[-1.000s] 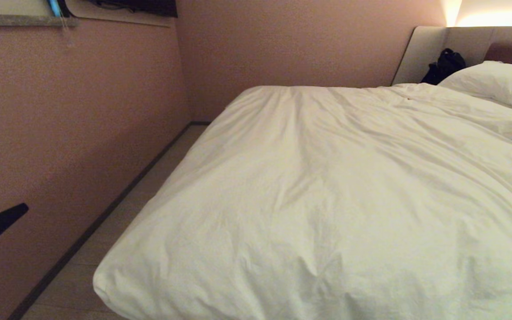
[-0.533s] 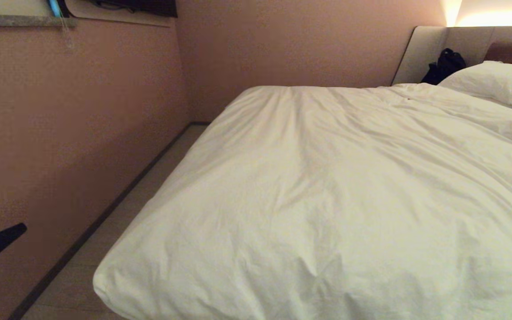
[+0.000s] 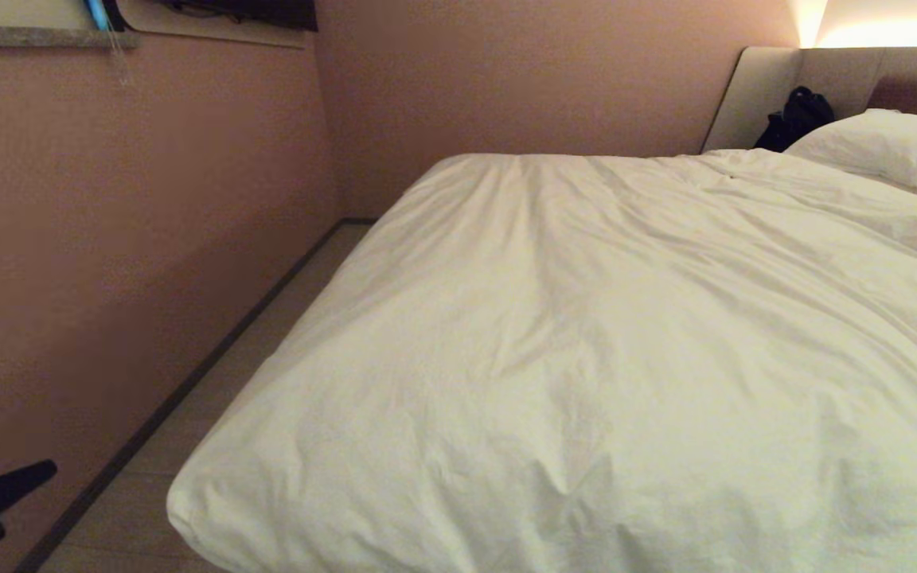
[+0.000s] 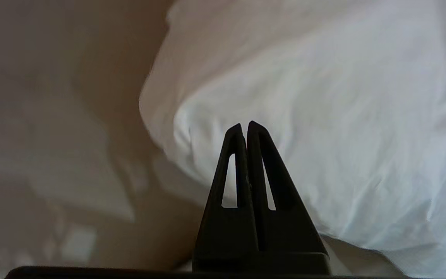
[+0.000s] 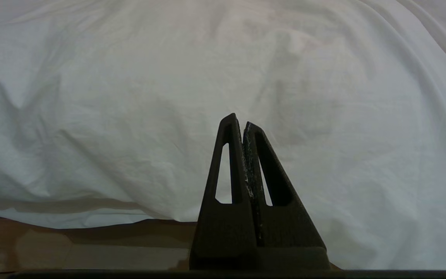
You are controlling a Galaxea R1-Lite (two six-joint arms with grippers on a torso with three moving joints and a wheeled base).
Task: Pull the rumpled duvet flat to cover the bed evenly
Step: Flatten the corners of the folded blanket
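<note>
Lying across the wide low bed (image 3: 769, 87) with its padded beige headboard, the big puffy white duvet in its creased cotton cover (image 3: 586, 358) spreads from the near foot corner up to the plump white pillow (image 3: 880, 147) at the head. Long creases run across that line, from the far edge toward the near side and the near right, while the duvet's long axis points away from the robot and to its right. The rounded near corner bulges over the bed's edge beside the strip of pale floor (image 3: 212, 398) that separates the bed from the pinkish wall (image 3: 108, 239).

That corner is the part nearest the left black two-fingered tool (image 4: 245, 126), which sits low at the far left of the head view, off the bed and over the floor; in its wrist view its fingers are pressed together on nothing and aimed at the corner, near but not touching. The right black tool (image 5: 238, 120) is likewise pinched together and empty, facing the duvet's near hanging edge. By my reading, the left arm is better placed for a corner pull, which would draw toward the robot's left.
</note>
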